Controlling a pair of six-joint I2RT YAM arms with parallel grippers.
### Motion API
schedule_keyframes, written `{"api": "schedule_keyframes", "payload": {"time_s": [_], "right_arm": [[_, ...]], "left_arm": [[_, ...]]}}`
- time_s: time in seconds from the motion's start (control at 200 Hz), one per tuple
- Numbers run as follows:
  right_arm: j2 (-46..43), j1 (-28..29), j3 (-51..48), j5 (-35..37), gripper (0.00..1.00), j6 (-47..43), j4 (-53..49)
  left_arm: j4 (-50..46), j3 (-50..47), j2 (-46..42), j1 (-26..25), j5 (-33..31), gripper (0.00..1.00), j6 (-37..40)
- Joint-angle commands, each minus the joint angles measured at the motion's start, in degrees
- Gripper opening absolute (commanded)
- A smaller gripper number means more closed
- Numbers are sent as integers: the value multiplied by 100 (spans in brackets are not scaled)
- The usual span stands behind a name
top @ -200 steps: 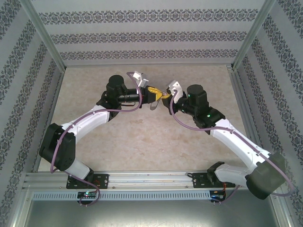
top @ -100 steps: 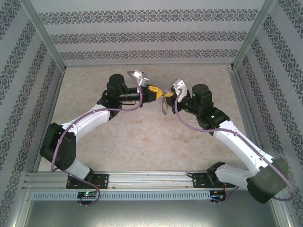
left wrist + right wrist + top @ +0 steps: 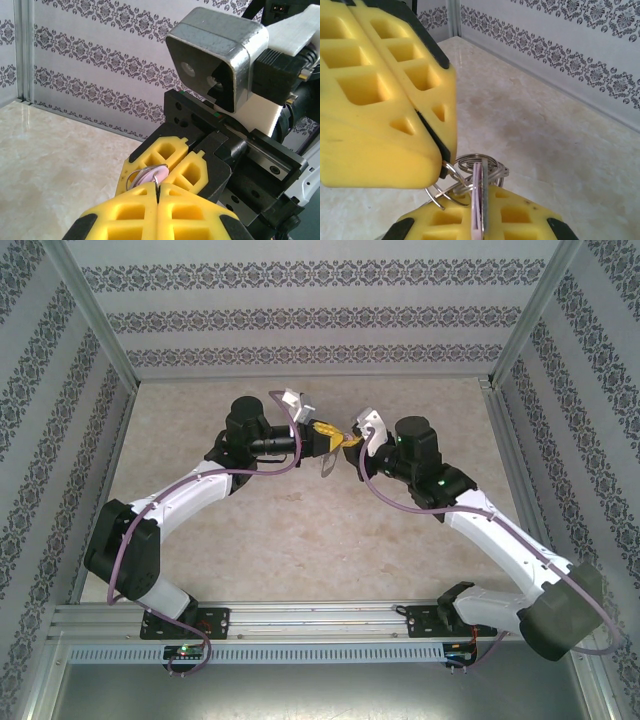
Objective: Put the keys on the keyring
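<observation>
Marbled beige tabletop (image 3: 300,540) is seen well below the two meeting grippers. The right gripper (image 3: 157,192) is clamped shut on the tiny lilac-purple key (image 3: 477,197), whose head is pushed edge-on against the coils of the grey metal wire keyring (image 3: 477,161). That ring is pinched just beyond by the closed left gripper (image 3: 440,162).

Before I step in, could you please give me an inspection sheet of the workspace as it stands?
Surface: beige marbled tabletop, no marks seen.
Job's things: lilac key and grey wire keyring meet in mid-air, above the table.
Clutter: nothing seen.
Grippers: right gripper shut on the key; left gripper apparently shut on the keyring's wire; tips nearly touching.
Cables: purple cable looped along each arm.
Surroundings: patterned walls, aluminium frame posts.
</observation>
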Motion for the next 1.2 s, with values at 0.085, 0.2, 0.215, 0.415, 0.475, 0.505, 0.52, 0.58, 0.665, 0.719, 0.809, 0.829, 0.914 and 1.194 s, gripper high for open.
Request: {"api": "schedule_keyframes", "payload": {"time_s": [0.085,0.2,0.215,0.415,0.475,0.505,0.52,0.58,0.665,0.719,0.809,0.829,0.914,1.194], "right_arm": [[52,127,259,10,0,-62,249],[121,56,301,8,0,33,254],[135,39,313,9,0,45,251],[333,-126,470,-53,0,170,147],[395,-160,511,-53,0,188,103],[426,-180,529,-49,0,189,83],[443,-182,543,-43,0,185,72],[513,-217,567,-54,0,195,56],[642,-258,617,-75,0,223,38],[746,-292,652,-98,0,231,48],[941,-331,713,-133,0,237,95],[989,-340,722,-141,0,240,120],[1217,-384,791,-172,0,279,248],[2377,-518,1569,-279,0,330,444]], "left_arm": [[-94,118,74,-137,145,0,136],[-232,111,69,-141,-20,2,198],[-256,116,68,-138,-48,5,204],[-355,-47,-72,-116,-795,40,284],[-394,-94,-135,-98,-1027,46,292],[-395,-116,-176,-85,-1123,47,302],[-391,-134,-195,-80,-1169,47,304],[-374,-223,-278,-54,-1431,51,293],[-306,-371,-428,-10,-1838,59,288],[-228,-492,-537,29,-2115,63,247],[5,-722,-705,119,-2531,70,138],[50,-764,-738,149,-2594,70,104],[141,-906,-876,235,-2880,77,-21],[-386,-1105,-1260,474,-3996,100,-199]]}}
